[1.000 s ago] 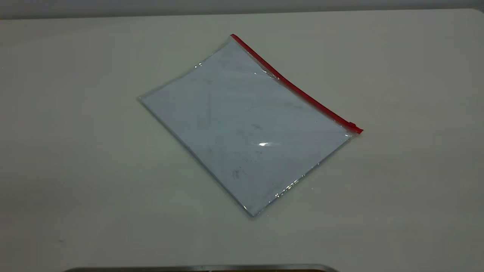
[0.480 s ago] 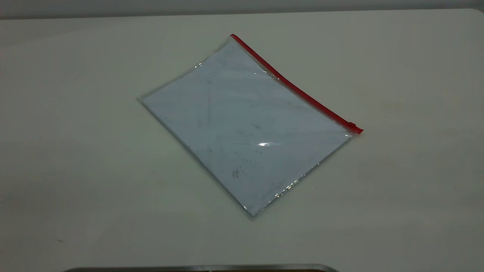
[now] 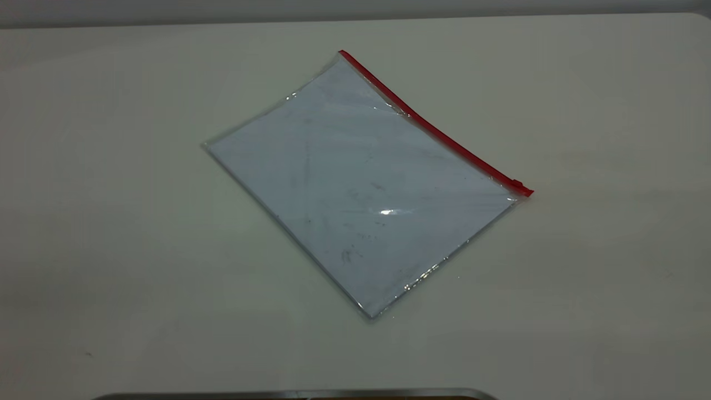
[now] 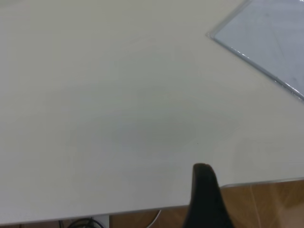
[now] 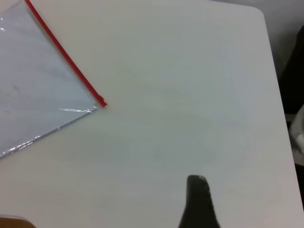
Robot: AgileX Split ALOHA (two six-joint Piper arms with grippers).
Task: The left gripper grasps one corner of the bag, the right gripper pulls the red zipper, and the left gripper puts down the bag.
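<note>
The bag (image 3: 361,183) lies flat on the white table, turned diagonally, a bluish-white sheet showing through the clear plastic. The red zipper (image 3: 433,128) runs along its far right long edge, with the slider tab (image 3: 517,184) at the near right end. One red-strip corner of the bag (image 3: 343,54) points to the far side. Neither gripper shows in the exterior view. The left gripper (image 4: 204,194) is over bare table near the table's edge, far from a plain corner of the bag (image 4: 266,33). The right gripper (image 5: 197,199) is over bare table, apart from the zipper's end corner (image 5: 102,103).
A grey metal strip (image 3: 294,394) lies along the table's near edge in the exterior view. The left wrist view shows the table's edge with brown floor (image 4: 266,204) beyond it. The right wrist view shows the table's rounded corner (image 5: 259,12).
</note>
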